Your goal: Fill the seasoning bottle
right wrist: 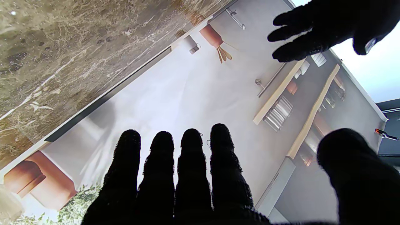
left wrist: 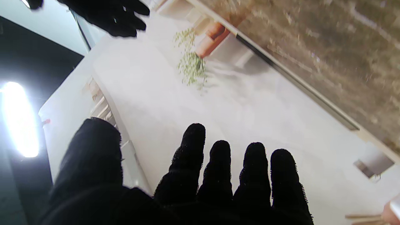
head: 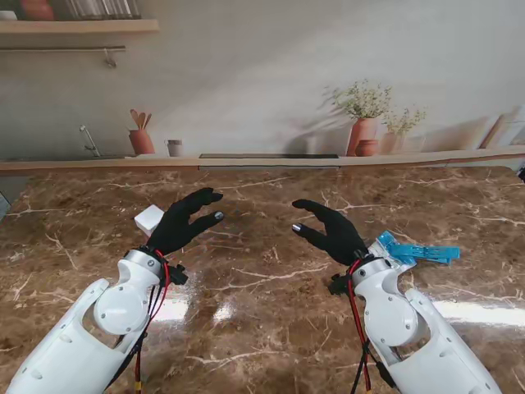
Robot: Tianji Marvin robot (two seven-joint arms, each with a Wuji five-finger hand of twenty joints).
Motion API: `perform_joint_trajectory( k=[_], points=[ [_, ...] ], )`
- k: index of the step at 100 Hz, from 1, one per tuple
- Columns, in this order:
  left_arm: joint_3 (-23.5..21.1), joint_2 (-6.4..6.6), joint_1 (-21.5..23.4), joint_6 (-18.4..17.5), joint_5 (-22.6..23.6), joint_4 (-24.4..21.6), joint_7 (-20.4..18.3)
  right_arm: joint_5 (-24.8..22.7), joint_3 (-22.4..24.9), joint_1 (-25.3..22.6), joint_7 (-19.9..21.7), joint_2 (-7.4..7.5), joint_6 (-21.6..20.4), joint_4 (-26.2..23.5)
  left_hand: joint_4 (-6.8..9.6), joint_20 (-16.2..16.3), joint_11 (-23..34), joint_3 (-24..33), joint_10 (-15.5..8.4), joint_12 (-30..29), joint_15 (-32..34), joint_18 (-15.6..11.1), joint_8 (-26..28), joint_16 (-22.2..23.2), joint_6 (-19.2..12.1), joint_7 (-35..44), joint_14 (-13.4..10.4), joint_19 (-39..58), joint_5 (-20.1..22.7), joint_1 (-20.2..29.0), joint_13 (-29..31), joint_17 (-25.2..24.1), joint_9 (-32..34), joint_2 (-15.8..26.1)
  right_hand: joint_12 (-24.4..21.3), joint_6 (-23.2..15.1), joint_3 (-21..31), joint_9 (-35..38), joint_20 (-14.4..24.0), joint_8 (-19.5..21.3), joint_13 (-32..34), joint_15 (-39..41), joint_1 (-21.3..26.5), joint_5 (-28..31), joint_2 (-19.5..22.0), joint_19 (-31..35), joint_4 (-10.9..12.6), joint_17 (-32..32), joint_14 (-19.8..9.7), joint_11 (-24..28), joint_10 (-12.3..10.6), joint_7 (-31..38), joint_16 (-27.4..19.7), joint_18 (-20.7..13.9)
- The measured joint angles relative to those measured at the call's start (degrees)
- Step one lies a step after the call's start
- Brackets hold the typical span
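Hands [head: 187, 223] [head: 332, 231] empty, fingers spread; white block [head: 149, 218] and blue object [head: 417, 249] half hidden.

No readable text or labels anywhere

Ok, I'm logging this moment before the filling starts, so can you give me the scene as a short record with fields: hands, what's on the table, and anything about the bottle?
left hand: open, raised over the table, holding nothing
right hand: open, raised over the table, holding nothing
hands to each other: palms turned inward, apart, with bare table between them
white object: on the table, partly hidden behind the left hand; cannot tell what it is
blue object: on the table, to the right of the right wrist
seasoning bottle: not made out in any view
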Motion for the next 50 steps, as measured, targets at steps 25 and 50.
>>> perform_joint_trajectory(
  k=[25, 50],
  points=[
    [-4.9, -0.76, 0.4, -0.1, 4.1, 0.0, 2.5, -0.4, 0.0, -0.6, -0.6, -0.04, 0.9, -0.9, 0.0, -3.1, -0.1, 0.0, -0.9, -0.2, -2.1, -0.8, -1.6, -0.6, 0.1, -4.0, -1.9, -7.7, -7.9, 0.1, -4.8, -0.1, -7.4, -3.6, 0.0, 0.0, 0.0, 0.0, 0.0, 0.0, 0.0, 0.0, 0.0, 0.0, 0.0, 0.0, 0.0, 0.0, 0.0, 0.0, 0.0, 0.0, 0.0, 0.0],
    [-9.6, -0.75, 2.5, 0.0, 6.3, -0.7, 6.0, -0.3, -0.5, -0.3, 0.0, -0.02, 1.2, -0.7, 0.0, -2.9, -2.1, 0.1, -1.6, -1.0, -3.3, -0.7, -0.8, -1.2, 0.1, -4.7, -2.8, -15.3, -17.1, 0.1, -9.1, -0.3, -10.2, -8.9, 0.0, 0.0, 0.0, 0.0, 0.0, 0.0, 0.0, 0.0, 0.0, 0.0, 0.0, 0.0, 0.0, 0.0, 0.0, 0.0, 0.0, 0.0, 0.0, 0.0]
  ],
)
